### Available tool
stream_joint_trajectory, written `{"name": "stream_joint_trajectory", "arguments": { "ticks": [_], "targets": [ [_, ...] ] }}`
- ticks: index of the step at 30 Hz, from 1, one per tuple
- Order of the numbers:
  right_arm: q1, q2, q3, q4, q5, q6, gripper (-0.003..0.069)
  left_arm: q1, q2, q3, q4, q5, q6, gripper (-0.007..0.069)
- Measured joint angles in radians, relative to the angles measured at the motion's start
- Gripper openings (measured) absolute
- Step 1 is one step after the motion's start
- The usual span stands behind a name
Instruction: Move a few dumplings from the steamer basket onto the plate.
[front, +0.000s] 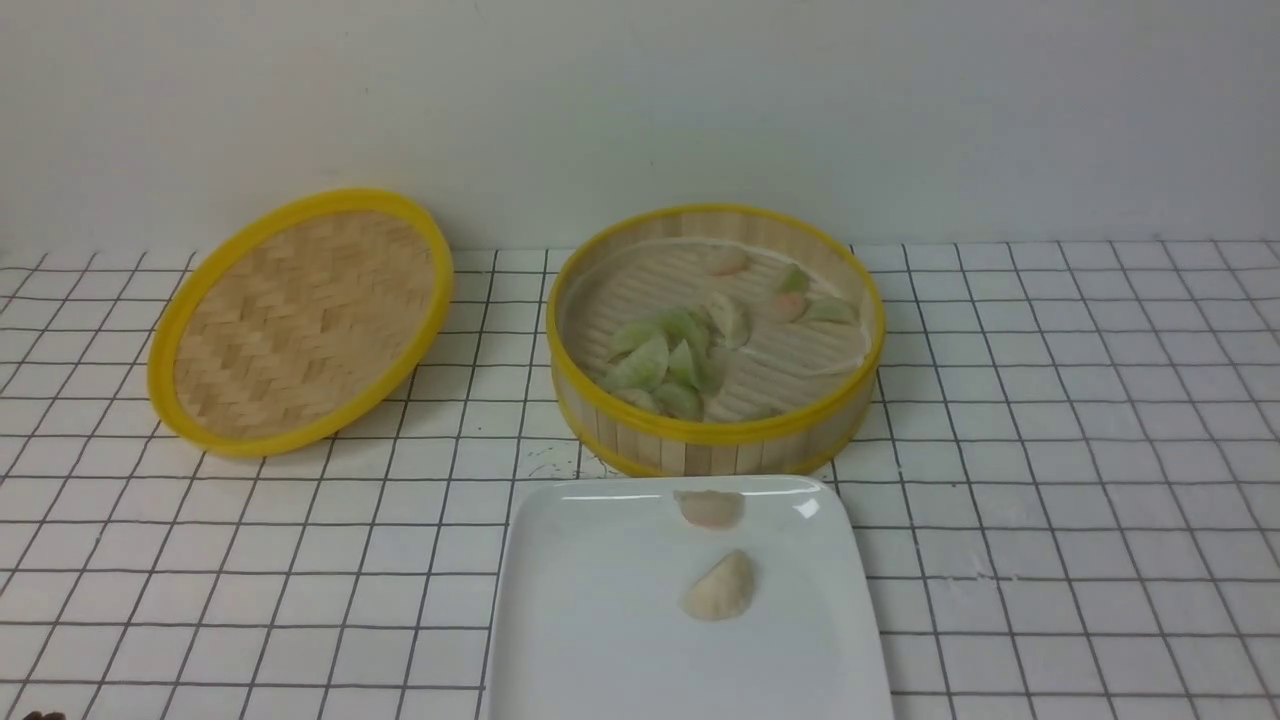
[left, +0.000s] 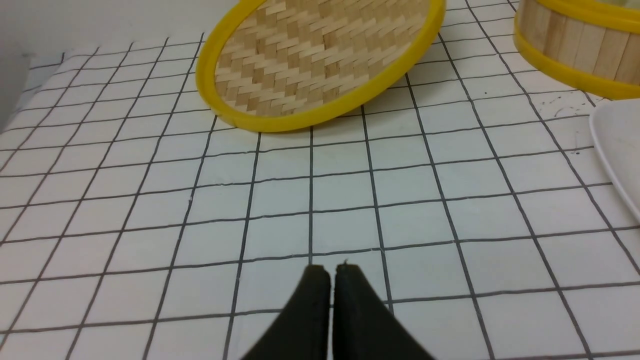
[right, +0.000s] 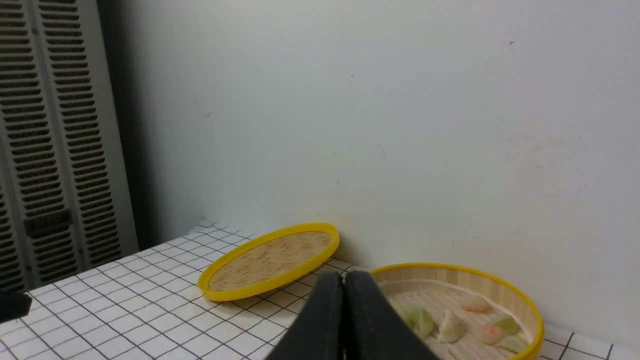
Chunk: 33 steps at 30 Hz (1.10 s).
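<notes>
On the left of the tiled bench (front: 1050, 480), the woven bamboo lid (front: 300, 320) stands tilted, one edge raised toward the wall. The left pincer (left: 331, 272) hovers low over bare tiles in front of the lid, its jaws pressed nearly together with only a slit between, holding nothing.

Right of the lid, the steamer basket (front: 715, 445) holds the remaining dumplings (front: 665, 360): a green cluster toward 8 o'clock on its ribbed floor, a pinkish one near 12, and a few pink and green ones around 2 o'clock. Directly at the basket's 6 o'clock lies the white plate (front: 560, 620), already carrying two pale dumplings (front: 720, 585), one near its far rim, one about centre.

The right pincer (right: 344, 280) is raised above the bench, jaws closed and empty.

The dumplings look light, soft and easily crushed. I would pinch one gently across its plump belly, not the thin pleated edge. Those in the cluster overlap, so an outlying one seems easier.
</notes>
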Motion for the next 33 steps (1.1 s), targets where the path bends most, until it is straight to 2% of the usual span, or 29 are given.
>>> {"name": "stream_joint_trajectory", "arguments": {
  "ticks": [3, 11, 15, 18, 33],
  "targets": [
    [-0.036, 0.0, 0.011, 0.005, -0.003, -0.018, -0.0014, 0.0, 0.0, 0.0, 0.0, 0.0, 0.0, -0.0006],
    [-0.459, 0.0, 0.216, -0.018, -0.005, -0.03, -0.0014, 0.0, 0.0, 0.0, 0.0, 0.0, 0.0, -0.0006],
    [-0.573, 0.0, 0.356, -0.019, -0.002, -0.034, -0.0013, 0.0, 0.0, 0.0, 0.0, 0.0, 0.0, -0.0006],
    [-0.601, 0.001, 0.386, -0.018, -0.013, -0.034, -0.0011, 0.0, 0.0, 0.0, 0.0, 0.0, 0.0, -0.0006],
    [-0.602, 0.001, 0.387, -0.017, -0.027, -0.025, -0.001, 0.0, 0.0, 0.0, 0.0, 0.0, 0.0, -0.0006]
  ]
}}
